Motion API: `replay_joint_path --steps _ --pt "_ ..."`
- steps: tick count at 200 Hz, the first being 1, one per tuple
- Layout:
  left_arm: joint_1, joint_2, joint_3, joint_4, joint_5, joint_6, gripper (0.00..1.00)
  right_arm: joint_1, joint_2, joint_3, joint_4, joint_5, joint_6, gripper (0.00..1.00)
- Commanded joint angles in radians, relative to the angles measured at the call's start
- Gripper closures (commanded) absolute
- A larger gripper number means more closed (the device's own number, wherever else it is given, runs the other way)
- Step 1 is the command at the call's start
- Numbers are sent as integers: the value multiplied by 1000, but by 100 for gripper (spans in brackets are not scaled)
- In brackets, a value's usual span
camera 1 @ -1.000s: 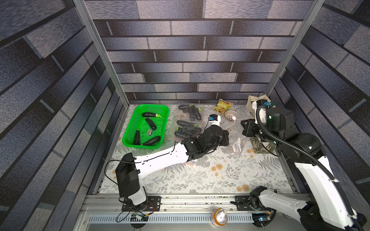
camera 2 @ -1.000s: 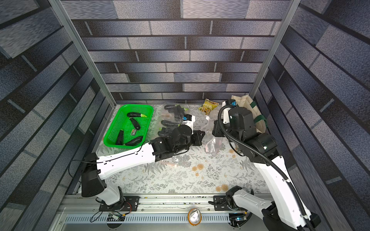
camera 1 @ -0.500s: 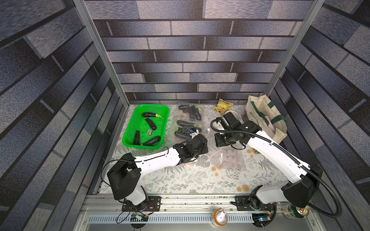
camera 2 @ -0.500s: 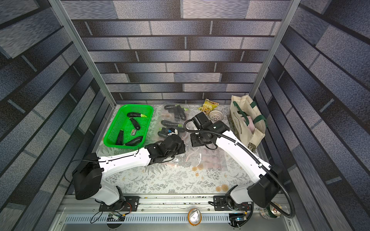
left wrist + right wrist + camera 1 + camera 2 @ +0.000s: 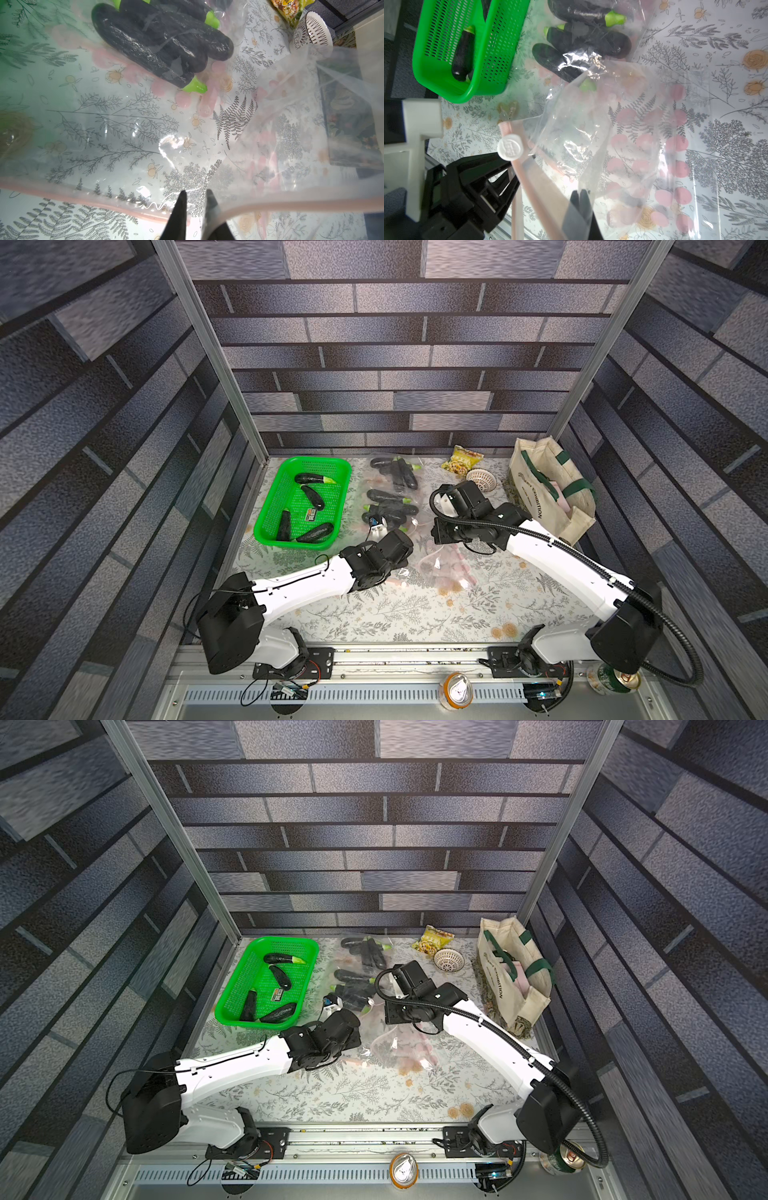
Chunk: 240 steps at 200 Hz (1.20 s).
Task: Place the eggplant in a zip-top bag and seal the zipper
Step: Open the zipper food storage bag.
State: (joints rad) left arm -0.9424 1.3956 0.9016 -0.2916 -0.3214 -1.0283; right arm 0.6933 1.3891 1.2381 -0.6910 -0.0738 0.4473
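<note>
An empty zip-top bag with pink print lies mid-table, its mouth end lifted. My right gripper is shut on the bag's clear film. The pink zipper strip runs across in front of my left gripper, whose fingertips stand slightly apart; bag film drapes over one finger and nothing is pinched. A white round tab sits at the strip's end. Loose eggplants lie in the green basket. In both top views the grippers face each other across the bag's mouth.
Several filled bags of eggplants lie behind the empty bag. A canvas tote stands at the back right, with a snack packet and a small patterned bowl beside it. Two cans stand on the front rail.
The right arm came down from high at the back right to mid-table, holding the bag. The left gripper drew back toward the front left and its jaws parted a little.
</note>
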Motion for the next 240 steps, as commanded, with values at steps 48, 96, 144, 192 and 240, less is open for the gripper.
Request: replay_joint_path --steps 48,96,144,192,240 --pt "9 18 -11 114 72 -39 82 34 47 -45 162 17 54 100" --pt "27 54 1 -4 -44 9 98 33 35 -41 101 157 26 100" --pt "68 77 -31 -47 -47 42 91 31 25 -58 104 200 46 100" --pt "64 21 15 -43 23 63 51 31 91 -78 179 133 78 100" --pt "63 -151 68 -119 18 84 35 32 145 -94 235 94 92 100"
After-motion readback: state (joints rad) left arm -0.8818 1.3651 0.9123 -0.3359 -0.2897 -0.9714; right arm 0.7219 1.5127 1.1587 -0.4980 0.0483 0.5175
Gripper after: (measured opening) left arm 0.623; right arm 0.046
